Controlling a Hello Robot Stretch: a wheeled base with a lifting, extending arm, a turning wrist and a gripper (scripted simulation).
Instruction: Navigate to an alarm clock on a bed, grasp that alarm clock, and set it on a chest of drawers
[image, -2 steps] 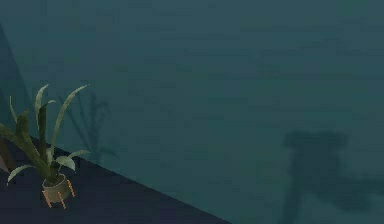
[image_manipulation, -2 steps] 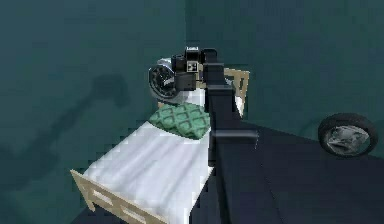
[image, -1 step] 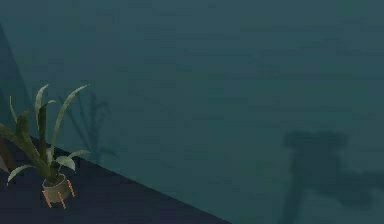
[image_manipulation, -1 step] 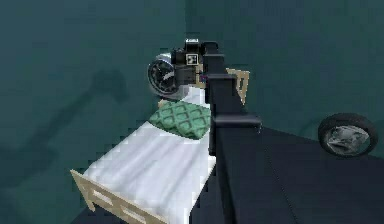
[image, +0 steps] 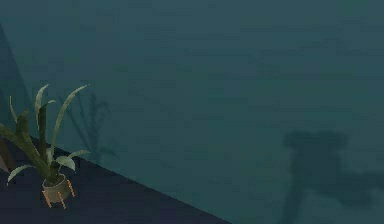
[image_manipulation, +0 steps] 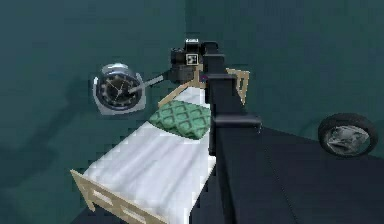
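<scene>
Above the bed (image_manipulation: 150, 165), at about ten o'clock from the green pillow (image_manipulation: 182, 117), the alarm clock (image_manipulation: 118, 88) hangs before the wall, clear of every surface. It sits at the far end of the gripper (image_manipulation: 145, 84), which holds it from the clock's three o'clock side. I judge it light and rigid, with a smooth metal rim and a glass face, so it is likely slippery and breakable. It is best held across the rim or body, never the glass. How the jaws sit on it I cannot tell; the contact is too small. The arm (image_manipulation: 228, 140) hides the bed's far side. A round, tyre-like thing (image_manipulation: 346, 135) at three o'clock from the bed is hard to name.
</scene>
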